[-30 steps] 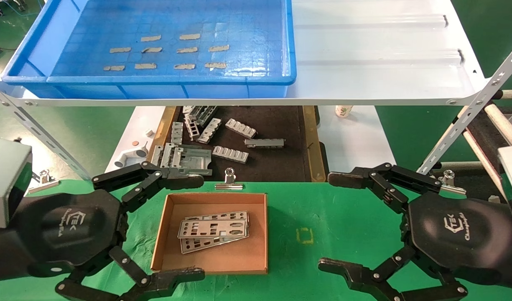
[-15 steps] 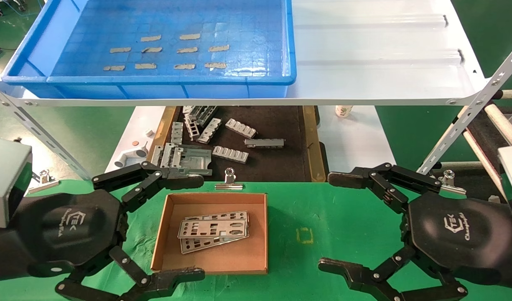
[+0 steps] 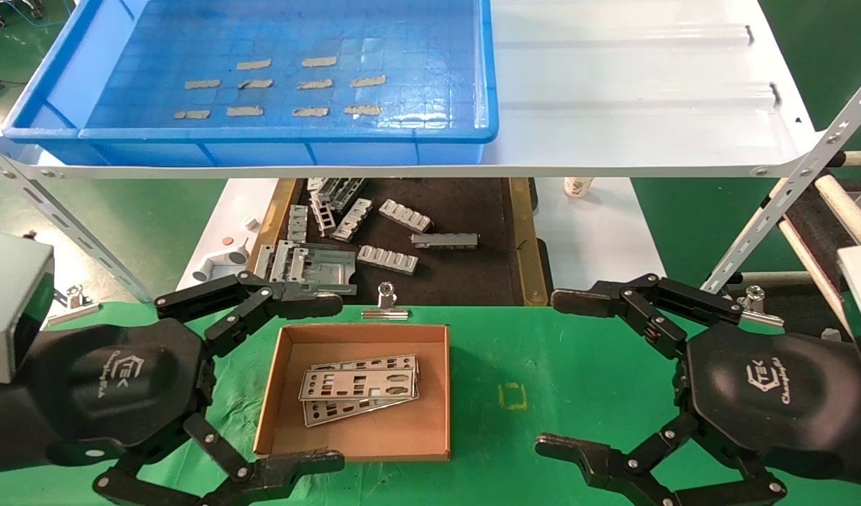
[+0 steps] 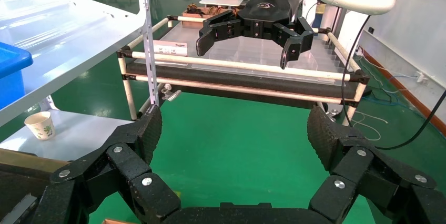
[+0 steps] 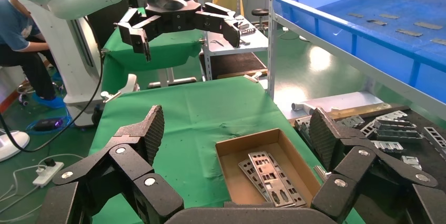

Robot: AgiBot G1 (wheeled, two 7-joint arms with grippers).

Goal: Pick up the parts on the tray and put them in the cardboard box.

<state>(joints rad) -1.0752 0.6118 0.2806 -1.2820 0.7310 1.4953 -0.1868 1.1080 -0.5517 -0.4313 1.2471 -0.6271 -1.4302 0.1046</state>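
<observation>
The parts (image 3: 360, 388) are thin silver plates with little holes cut in them. They lie in a small pile, one on top of another, inside the cardboard box (image 3: 284, 419). The pile sits in the middle of the box floor, a bit to the right, and lies flat. In the right wrist view the same pile (image 5: 271, 177) shows inside the box (image 5: 226, 167).

The box sits on the green table (image 3: 557, 379), near the robot and a little left of the middle. A silver clip (image 3: 385, 305) lies on the table's far edge, just past the box.

The left tool (image 3: 307, 383) hangs just left of the box, with its fingers spread wide apart and nothing between them. One finger sits by the box's far left corner and the other by its near edge. The right tool (image 3: 567, 372) hangs over the table well to the right of the box. Its fingers are spread wide too, and it holds nothing.

The blue tray (image 3: 93, 133) sits far away on a white shelf (image 3: 634, 112). Only grey tape strips (image 3: 253, 65) show on its floor. Under the shelf is a dark tray (image 3: 472, 274) with chunky grey brackets (image 3: 387, 259) on it. A paper cup (image 3: 578, 186) stands to its right.
</observation>
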